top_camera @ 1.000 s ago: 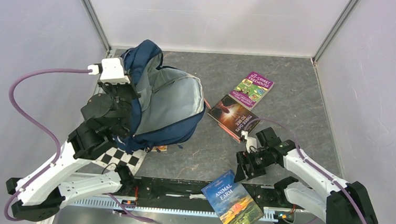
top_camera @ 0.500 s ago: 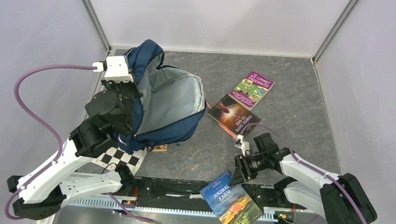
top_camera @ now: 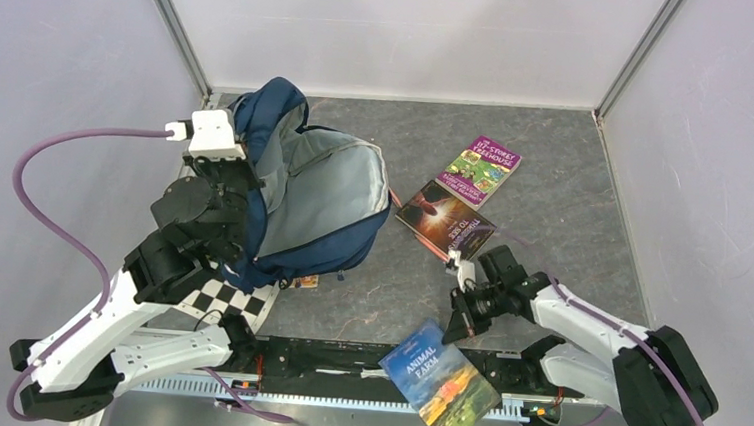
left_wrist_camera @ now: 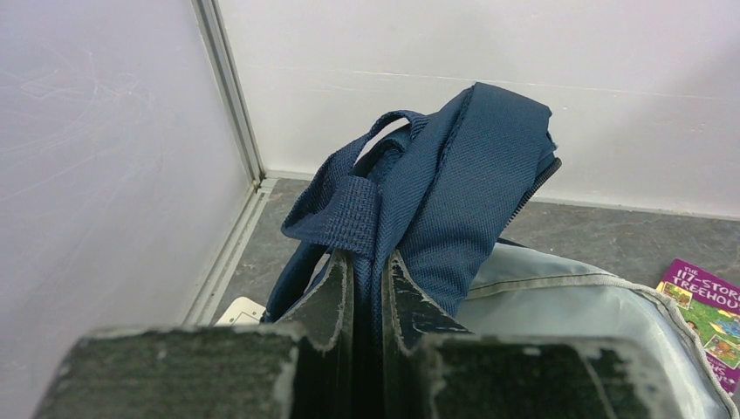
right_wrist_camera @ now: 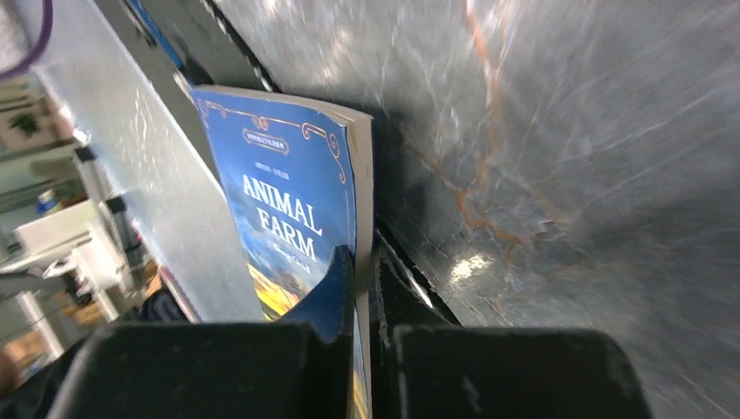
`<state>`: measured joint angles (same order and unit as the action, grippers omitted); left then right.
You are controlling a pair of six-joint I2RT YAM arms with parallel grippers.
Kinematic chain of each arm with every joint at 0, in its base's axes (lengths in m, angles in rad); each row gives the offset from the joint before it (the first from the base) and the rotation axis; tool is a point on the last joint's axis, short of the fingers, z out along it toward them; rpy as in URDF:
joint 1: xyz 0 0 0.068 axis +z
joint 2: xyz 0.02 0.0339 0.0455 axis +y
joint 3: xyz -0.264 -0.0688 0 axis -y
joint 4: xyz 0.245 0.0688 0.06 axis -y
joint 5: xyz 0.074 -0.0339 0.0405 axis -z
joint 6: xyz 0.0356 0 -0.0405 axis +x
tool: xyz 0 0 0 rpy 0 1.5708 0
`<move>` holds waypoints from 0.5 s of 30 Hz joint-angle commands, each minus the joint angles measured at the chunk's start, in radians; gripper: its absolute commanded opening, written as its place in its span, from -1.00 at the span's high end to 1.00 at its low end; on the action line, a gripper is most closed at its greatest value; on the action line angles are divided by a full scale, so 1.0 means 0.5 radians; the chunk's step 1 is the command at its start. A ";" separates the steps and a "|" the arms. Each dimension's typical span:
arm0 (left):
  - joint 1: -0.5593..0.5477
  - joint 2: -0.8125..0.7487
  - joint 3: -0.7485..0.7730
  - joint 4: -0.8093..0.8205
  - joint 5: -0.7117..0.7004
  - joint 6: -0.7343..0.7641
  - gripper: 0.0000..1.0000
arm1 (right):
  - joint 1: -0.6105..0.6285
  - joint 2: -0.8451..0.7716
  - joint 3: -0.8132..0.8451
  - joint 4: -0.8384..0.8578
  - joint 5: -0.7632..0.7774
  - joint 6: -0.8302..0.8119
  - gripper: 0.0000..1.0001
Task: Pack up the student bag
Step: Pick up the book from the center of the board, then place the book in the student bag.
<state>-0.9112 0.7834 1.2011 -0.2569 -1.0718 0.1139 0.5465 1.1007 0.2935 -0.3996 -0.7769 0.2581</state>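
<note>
The student bag (top_camera: 318, 204) is a navy backpack lying open at the left, its grey lining facing up. My left gripper (top_camera: 233, 173) is shut on a fold of the bag's (left_wrist_camera: 454, 175) blue fabric at its top left edge, and the cloth is pinched between the fingers of the left gripper (left_wrist_camera: 368, 271). At the near edge lies a blue "Animal Farm" book (top_camera: 441, 380). My right gripper (top_camera: 455, 329) is shut on its upper corner. In the right wrist view the book (right_wrist_camera: 279, 201) has its edge clamped in the right gripper (right_wrist_camera: 365, 271).
A purple Treehouse book (top_camera: 479, 170) and a dark red book (top_camera: 444, 223) lie right of the bag. The purple book (left_wrist_camera: 707, 319) also shows in the left wrist view. A checkerboard card (top_camera: 231, 301) lies below the bag. The arm base rail (top_camera: 342, 366) runs along the near edge.
My right gripper has closed on the Animal Farm book's corner. The left arm keeps its hold on the bag, barely shifting.
</note>
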 commanded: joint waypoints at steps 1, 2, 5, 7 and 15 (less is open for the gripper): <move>0.009 -0.024 0.078 0.017 -0.049 -0.085 0.96 | -0.015 -0.170 0.546 -0.309 0.500 0.036 1.00; 0.009 -0.030 0.083 0.011 -0.040 -0.087 0.96 | -0.030 -0.200 0.695 -0.366 0.576 0.049 1.00; 0.009 -0.057 0.061 0.013 -0.032 -0.103 0.96 | -0.051 -0.233 1.055 -0.452 0.814 0.064 1.00; 0.009 -0.067 0.040 0.026 0.001 -0.101 0.96 | -0.053 -0.223 1.287 -0.465 0.929 0.066 1.00; 0.011 -0.027 0.089 -0.029 0.187 -0.056 0.96 | -0.053 -0.149 2.047 -0.394 1.328 0.072 1.00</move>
<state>-0.9112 0.7692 1.2015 -0.2951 -1.0260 0.1085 0.5167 1.0206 1.1450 -0.6247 -0.2417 0.2741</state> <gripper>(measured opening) 0.120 0.025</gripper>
